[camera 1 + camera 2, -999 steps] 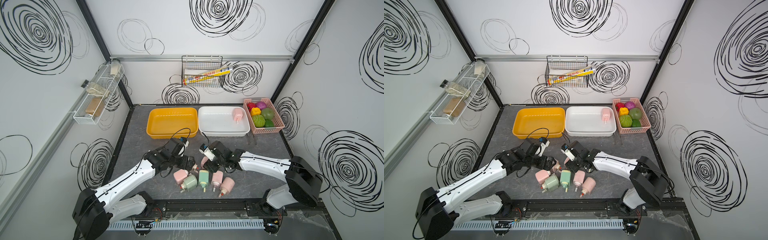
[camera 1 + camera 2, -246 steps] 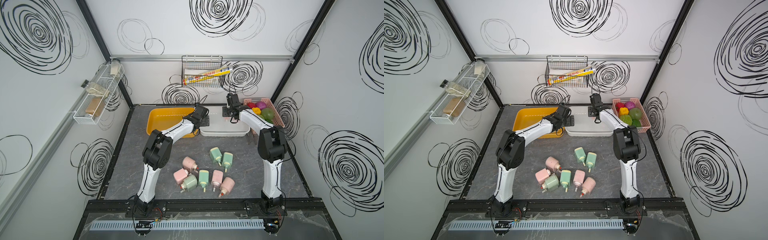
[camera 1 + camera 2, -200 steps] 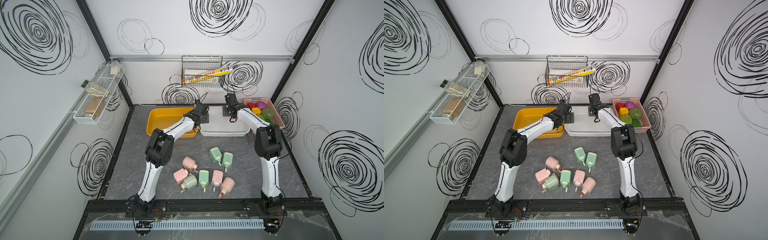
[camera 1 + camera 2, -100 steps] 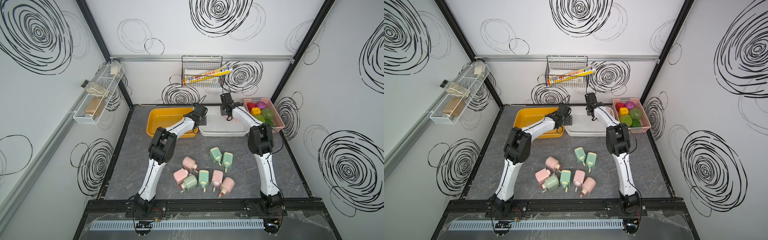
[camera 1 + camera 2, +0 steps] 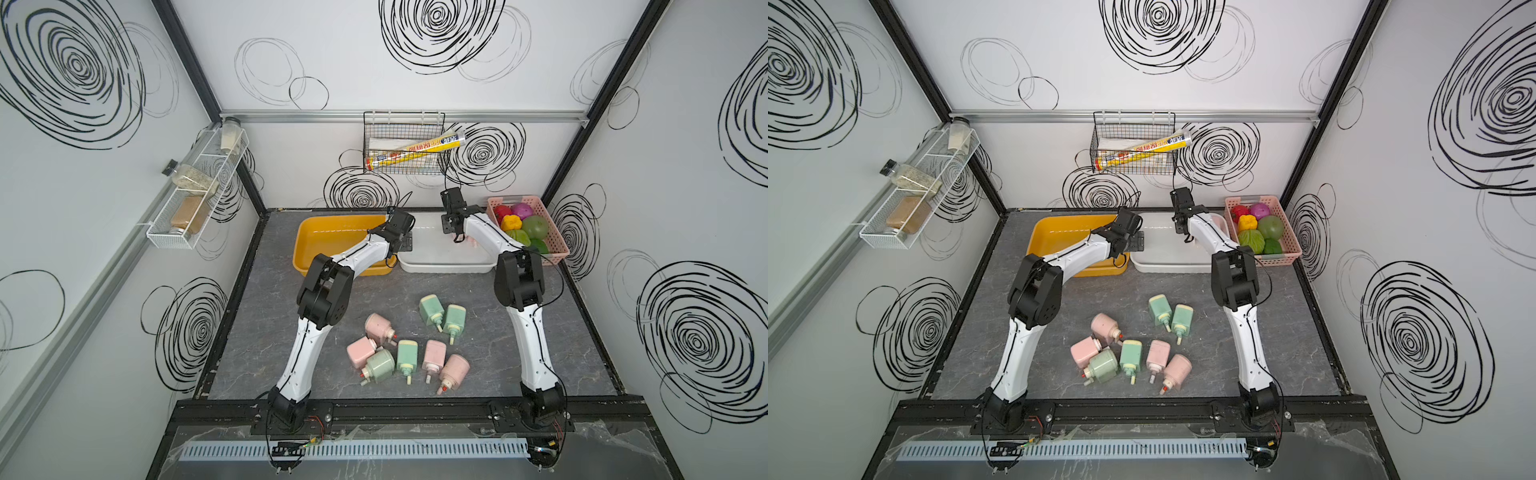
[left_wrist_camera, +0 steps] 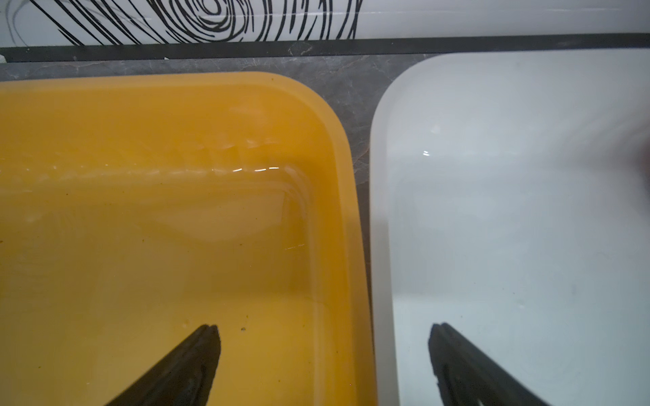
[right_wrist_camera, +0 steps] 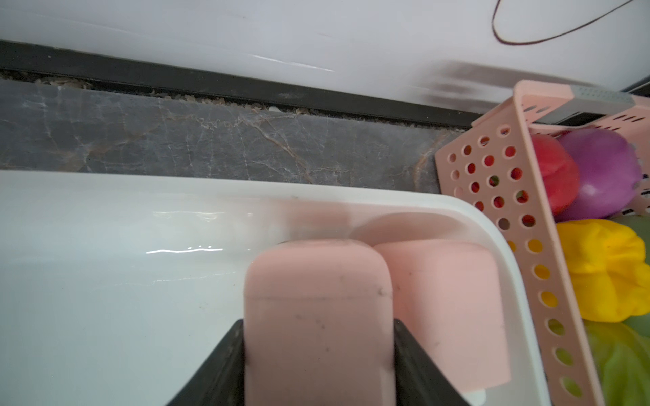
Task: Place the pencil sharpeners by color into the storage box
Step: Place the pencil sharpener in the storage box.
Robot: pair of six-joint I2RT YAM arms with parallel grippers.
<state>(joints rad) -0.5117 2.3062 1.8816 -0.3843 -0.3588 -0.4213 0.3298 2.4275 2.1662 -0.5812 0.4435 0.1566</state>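
Right hand [image 7: 318,351] is clamped tight on a pink sharpener [image 7: 316,298], with a black finger flat against each side of it. It's a pastel block with rounded corners and a few dark scuffs (the neck and crank are hidden from the wrist cam). Its long axis runs in line with the fingers, rounded end toward the back wall at 12 o'clock. It sits inside the white box [image 7: 105,281], at the box's 3 o'clock end, just beside a second pink sharpener [image 7: 446,298] lying parallel to it. Can't tell if the held one touches the box floor or its neighbour. A pink basket [image 7: 492,175] of toy fruit sits right up against that end.

In both top views the arms reach all the way to the back of the bench [image 5: 561,332], elbows bent up over the middle. Left hand [image 6: 322,337] is released, wide open, straddling the gap between the yellow box [image 6: 140,246] at 11 o'clock and the white one, with a finger over each.

Eight loose sharpeners [image 5: 406,356] lie on their sides around 6 o'clock on the bench. Four are mint green and four are pink, with cream necks mostly aimed toward 6 o'clock.
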